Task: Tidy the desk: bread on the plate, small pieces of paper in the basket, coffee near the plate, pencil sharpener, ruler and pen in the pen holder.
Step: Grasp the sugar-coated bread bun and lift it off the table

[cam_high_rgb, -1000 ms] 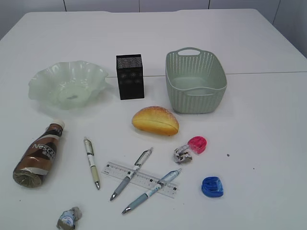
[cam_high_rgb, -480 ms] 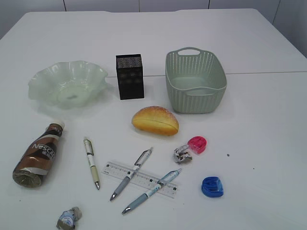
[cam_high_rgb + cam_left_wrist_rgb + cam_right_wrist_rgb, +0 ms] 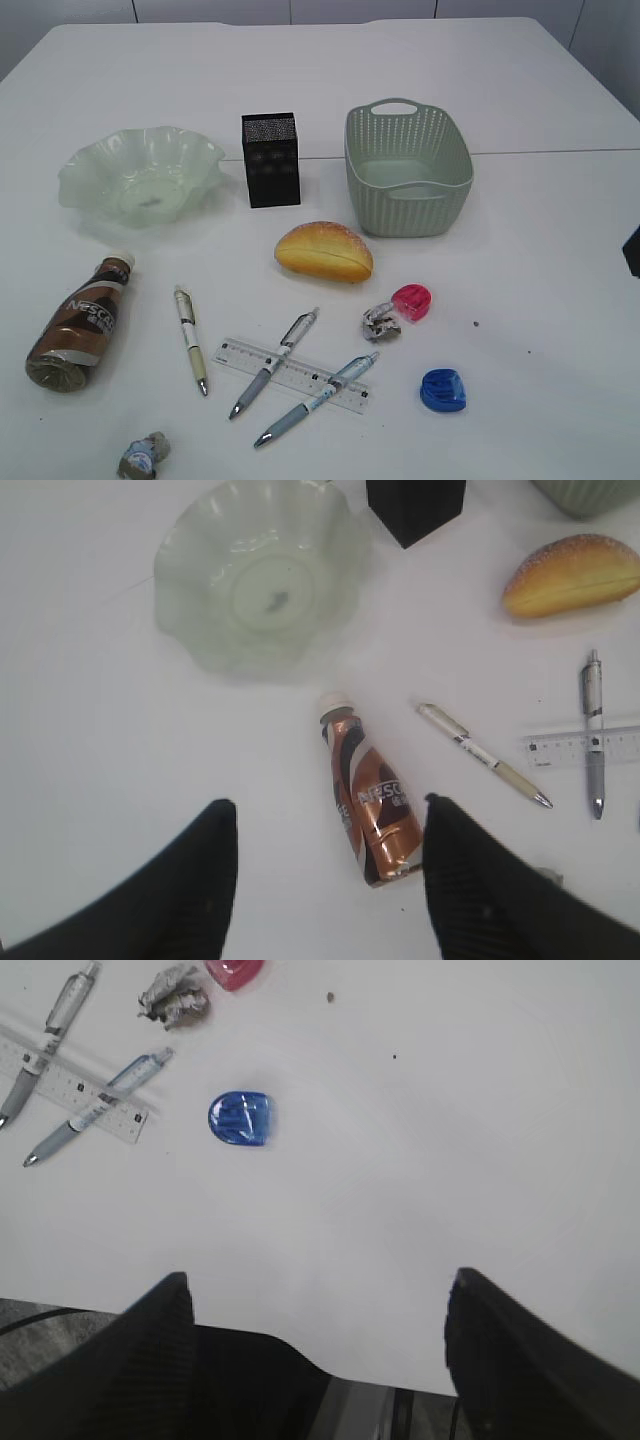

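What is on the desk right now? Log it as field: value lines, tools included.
plate: empty, back left
pen holder: upright, between plate and basket
bread: on desk, in front of basket
coffee: lying on its side, front left
ruler: flat, two pens across it
left tool: open, above coffee
right tool: open, holding nothing

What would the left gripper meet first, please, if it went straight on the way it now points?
Probably the coffee lying on its side between the open left gripper fingers' line; depth is unclear.
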`<action>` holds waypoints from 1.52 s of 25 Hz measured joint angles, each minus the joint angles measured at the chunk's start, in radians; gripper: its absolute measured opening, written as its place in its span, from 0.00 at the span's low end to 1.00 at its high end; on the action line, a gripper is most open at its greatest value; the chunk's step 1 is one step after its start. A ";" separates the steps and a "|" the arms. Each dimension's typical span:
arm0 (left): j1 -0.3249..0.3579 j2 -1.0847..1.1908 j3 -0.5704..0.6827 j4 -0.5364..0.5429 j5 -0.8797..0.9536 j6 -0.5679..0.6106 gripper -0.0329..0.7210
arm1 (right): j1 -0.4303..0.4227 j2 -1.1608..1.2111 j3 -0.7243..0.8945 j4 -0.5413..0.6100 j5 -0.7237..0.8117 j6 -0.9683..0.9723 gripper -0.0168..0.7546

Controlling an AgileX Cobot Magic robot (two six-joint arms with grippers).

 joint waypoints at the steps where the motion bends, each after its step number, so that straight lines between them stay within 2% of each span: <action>1: -0.017 0.035 -0.022 0.012 0.000 0.013 0.62 | 0.000 0.020 -0.019 0.003 0.000 0.000 0.76; 7: -0.103 0.294 -0.152 0.044 -0.044 0.068 0.62 | 0.000 0.072 -0.060 0.005 0.000 -0.002 0.76; 16: -0.129 0.610 -0.300 0.025 -0.164 0.230 0.62 | 0.000 0.088 -0.062 0.013 0.000 -0.002 0.76; 23: -0.167 0.760 -0.310 -0.026 -0.264 0.455 0.63 | 0.000 0.092 -0.062 0.022 0.000 -0.004 0.76; 27: -0.204 0.821 -0.310 -0.053 -0.286 0.529 0.63 | 0.000 0.092 -0.062 0.022 0.000 -0.004 0.76; 32: -0.255 0.892 -0.310 -0.080 -0.326 0.577 0.66 | 0.000 0.092 -0.062 0.024 0.000 -0.006 0.76; 38: -0.280 0.930 -0.310 -0.081 -0.426 0.583 0.66 | 0.000 0.092 -0.062 0.024 0.000 -0.018 0.76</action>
